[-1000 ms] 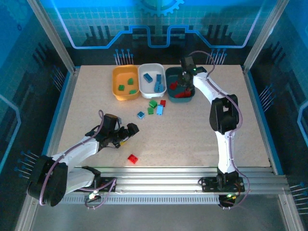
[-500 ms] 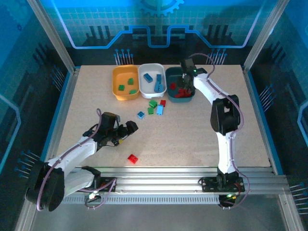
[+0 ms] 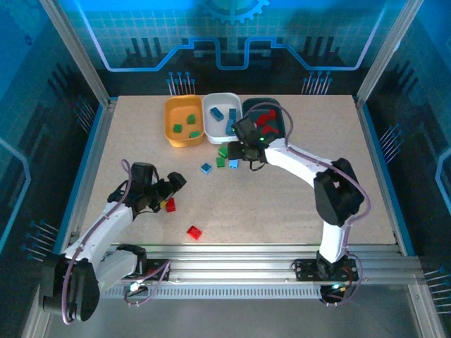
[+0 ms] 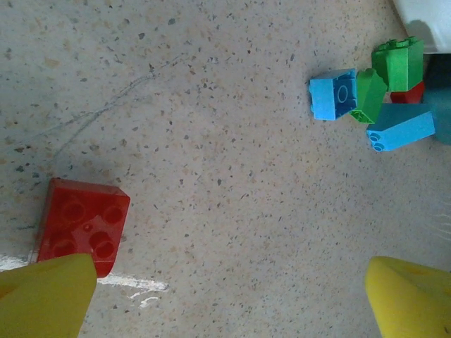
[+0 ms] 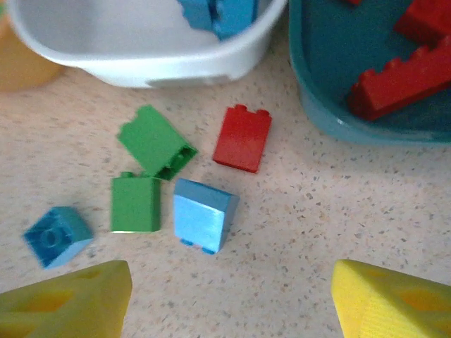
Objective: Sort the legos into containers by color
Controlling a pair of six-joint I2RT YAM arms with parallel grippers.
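Right gripper (image 5: 232, 301): fingers spread, nothing held, poised over loose legos (image 5: 204, 215) on the counter (image 5: 317, 211) beside the teal tray (image 5: 324, 63). The red lego (image 5: 243, 139) is ahead of the fingers, not yet between them. Left gripper (image 4: 229, 299): fingers spread, empty.

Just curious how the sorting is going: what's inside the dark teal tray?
Several red bricks show inside the dark teal tray. From above, the right arm covers its near left corner, so anything there is hidden.
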